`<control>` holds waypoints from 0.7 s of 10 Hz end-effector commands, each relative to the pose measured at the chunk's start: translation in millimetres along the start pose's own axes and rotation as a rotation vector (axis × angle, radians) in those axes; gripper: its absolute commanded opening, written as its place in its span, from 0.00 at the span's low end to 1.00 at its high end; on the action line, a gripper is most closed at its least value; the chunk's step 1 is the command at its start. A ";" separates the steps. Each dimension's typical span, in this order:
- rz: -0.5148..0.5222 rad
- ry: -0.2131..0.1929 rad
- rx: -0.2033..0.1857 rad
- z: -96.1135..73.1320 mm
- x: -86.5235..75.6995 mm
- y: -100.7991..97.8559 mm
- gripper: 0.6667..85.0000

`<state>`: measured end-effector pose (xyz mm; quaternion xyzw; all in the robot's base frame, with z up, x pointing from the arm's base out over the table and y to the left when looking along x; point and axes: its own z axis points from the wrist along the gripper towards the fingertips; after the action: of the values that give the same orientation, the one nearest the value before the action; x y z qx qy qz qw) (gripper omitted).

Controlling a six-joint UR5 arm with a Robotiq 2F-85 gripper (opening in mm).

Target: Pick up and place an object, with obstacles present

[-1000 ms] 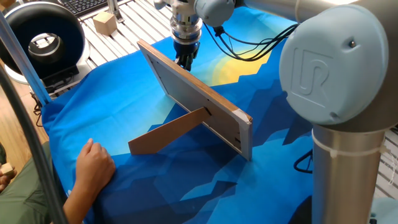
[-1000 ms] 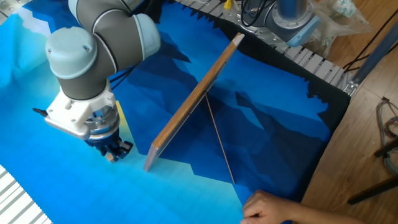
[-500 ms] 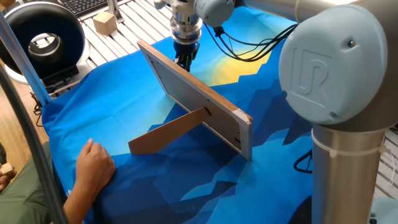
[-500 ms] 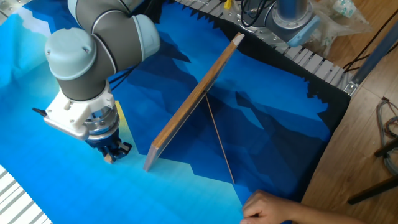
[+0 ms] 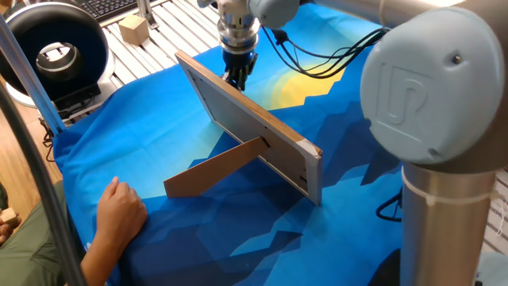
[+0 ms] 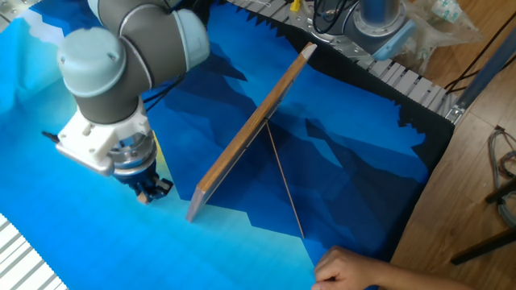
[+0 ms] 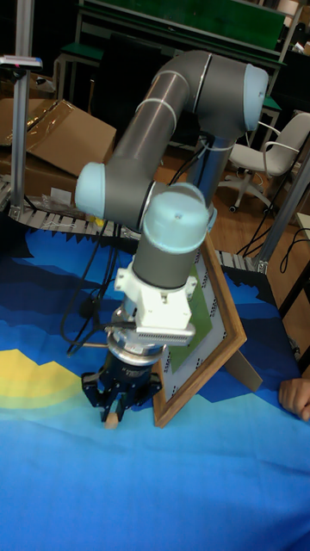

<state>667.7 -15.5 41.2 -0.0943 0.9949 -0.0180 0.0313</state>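
The gripper (image 7: 113, 411) points straight down at the blue cloth (image 6: 339, 161) covering the tabletop, its dark fingers (image 7: 93, 389) clenched on a small tan object (image 7: 112, 419) whose lower end shows just beneath the fingertips; in the other fixed view the same object (image 6: 143, 196) sits pinched below the wrist, close above the cloth. The board (image 5: 250, 127) stands propped on edge at a tilt, running from about 10 o'clock to 4 o'clock in one fixed view, light wood along its rim, held up by a brown strut (image 5: 213, 169) that reaches to 8 o'clock across the cloth. The gripper hangs just beside the board's far end, at 12 o'clock of it. A person's hand (image 5: 121, 209) rests on the cloth at 7 o'clock, well apart from the board.
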 end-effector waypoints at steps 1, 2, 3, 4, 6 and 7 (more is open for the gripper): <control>0.070 0.005 -0.004 -47.2 16.1 27.1 0.01; 0.079 0.005 0.025 -56.6 19.8 29.7 0.01; 0.065 -0.004 0.048 -57.7 17.5 25.8 0.01; 0.041 -0.011 0.045 -57.7 15.4 26.6 0.01; -0.016 -0.037 0.039 -57.8 8.2 28.5 0.01; -0.039 -0.076 0.030 -58.3 -1.9 31.0 0.01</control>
<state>651.4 8.7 90.9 -0.0938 0.9937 -0.0374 0.0476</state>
